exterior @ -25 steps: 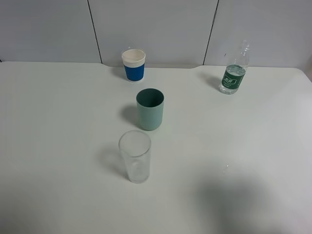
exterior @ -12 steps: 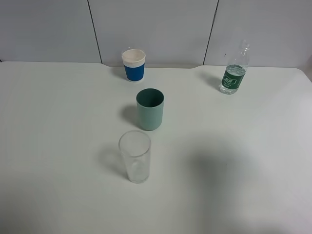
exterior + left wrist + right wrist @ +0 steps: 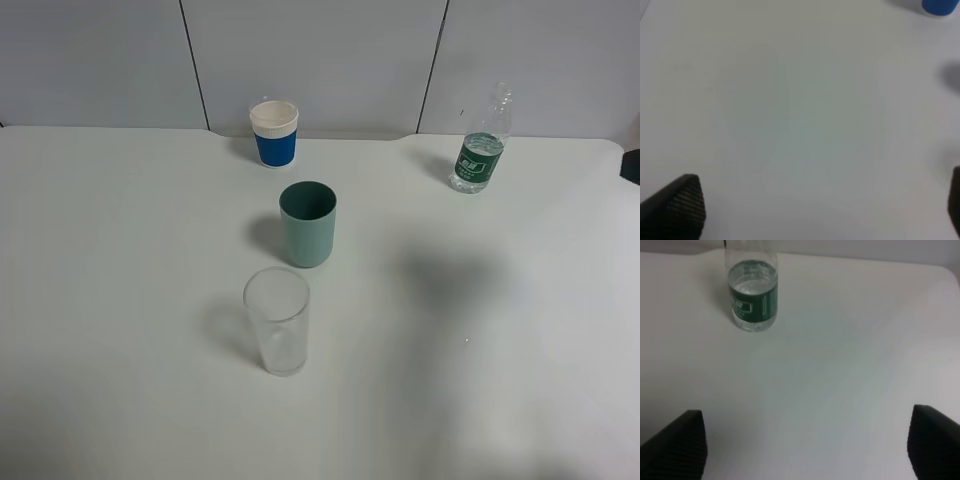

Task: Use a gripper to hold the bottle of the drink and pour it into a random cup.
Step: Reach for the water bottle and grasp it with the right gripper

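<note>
The bottle of the drink (image 3: 479,148) stands upright at the table's back right, clear with a dark green label. In the right wrist view it (image 3: 752,295) stands some way beyond my right gripper (image 3: 805,445), which is open and empty, with its black fingertips (image 3: 677,445) far apart. The teal-green cup (image 3: 308,224) stands upright mid-table. My left gripper (image 3: 815,210) is open and empty over bare table. A dark bit of an arm (image 3: 632,165) shows at the right edge of the exterior view.
A blue-and-white paper cup (image 3: 274,132) stands at the back, with its base also in the left wrist view (image 3: 940,6). A clear glass tumbler (image 3: 277,320) stands in front of the teal cup. The white table (image 3: 120,300) ends at a grey wall.
The arm's shadow on the table has moved from the front right toward the back, nearer the bottle. A dark bit of arm now shows at the right edge. Cups and bottle have not moved.
</note>
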Robot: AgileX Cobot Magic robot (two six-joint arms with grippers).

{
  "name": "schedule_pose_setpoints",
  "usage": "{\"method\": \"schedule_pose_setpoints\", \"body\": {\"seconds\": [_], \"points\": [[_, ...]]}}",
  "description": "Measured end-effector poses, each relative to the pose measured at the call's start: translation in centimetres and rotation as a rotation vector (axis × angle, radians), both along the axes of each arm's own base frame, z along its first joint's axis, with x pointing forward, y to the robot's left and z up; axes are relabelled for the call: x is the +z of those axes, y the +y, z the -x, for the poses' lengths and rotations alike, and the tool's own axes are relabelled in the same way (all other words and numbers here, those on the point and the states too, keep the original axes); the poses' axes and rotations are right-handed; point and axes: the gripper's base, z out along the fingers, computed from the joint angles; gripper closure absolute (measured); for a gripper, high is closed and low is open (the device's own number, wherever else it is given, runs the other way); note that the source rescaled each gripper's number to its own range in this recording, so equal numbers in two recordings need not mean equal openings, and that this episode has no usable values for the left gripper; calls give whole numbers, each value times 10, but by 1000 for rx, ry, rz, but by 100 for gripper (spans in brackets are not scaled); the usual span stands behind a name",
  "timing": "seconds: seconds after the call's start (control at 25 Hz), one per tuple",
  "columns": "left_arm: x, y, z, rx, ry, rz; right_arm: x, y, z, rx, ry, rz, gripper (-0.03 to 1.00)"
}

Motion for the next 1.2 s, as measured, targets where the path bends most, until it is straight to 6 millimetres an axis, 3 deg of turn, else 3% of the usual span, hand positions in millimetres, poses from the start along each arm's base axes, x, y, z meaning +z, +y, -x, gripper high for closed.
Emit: {"method": "schedule_pose_setpoints", "body": {"seconds": [0.4, 0.6, 0.84, 1.04, 1.2], "points": [[0, 0, 0, 0, 0, 0, -59, -7, -69, -7, 153, 39, 33], [0, 0, 0, 0, 0, 0, -85, -9, -89, -16, 186, 40, 33], [0, 0, 0, 0, 0, 0, -102, -7, -109, 22, 113, 36, 32], [0, 0, 0, 0, 0, 0, -118, -2, -124, 89, 51, 43, 6], [0, 0, 0, 0, 0, 0, -133, 1, -134, 128, 1, 38, -2]]}}
